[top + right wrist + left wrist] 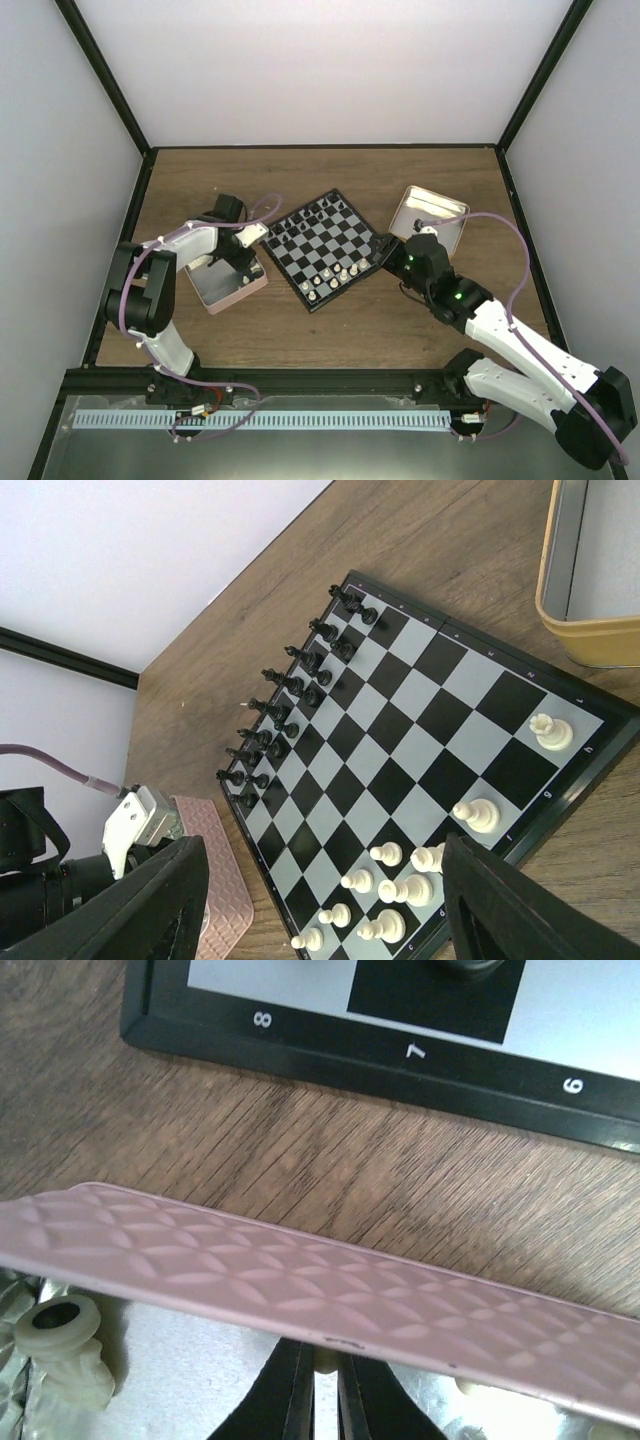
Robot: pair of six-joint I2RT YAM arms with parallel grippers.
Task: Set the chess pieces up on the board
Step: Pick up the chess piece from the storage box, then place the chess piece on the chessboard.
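The board [325, 248] lies at the table's centre, turned diagonally. Black pieces [290, 695] fill its far-left rows. Several cream-white chess pieces [408, 890] stand near its closer edge, and one more [550, 730] stands towards the corner by the gold tin. My left gripper [323, 1365] reaches down into the pink tin [300, 1280] and is shut on a small cream piece [327, 1357] just behind the tin's rim. Another cream piece [65, 1350] lies loose in that tin. My right gripper [325, 900] hangs wide open over the board's right edge, holding nothing.
The pink tin [228, 282] sits left of the board, the gold tin [430, 215] to its right. The board's numbered black rim [400, 1055] runs close beyond the pink tin. Dark frame posts border the wooden table [330, 170].
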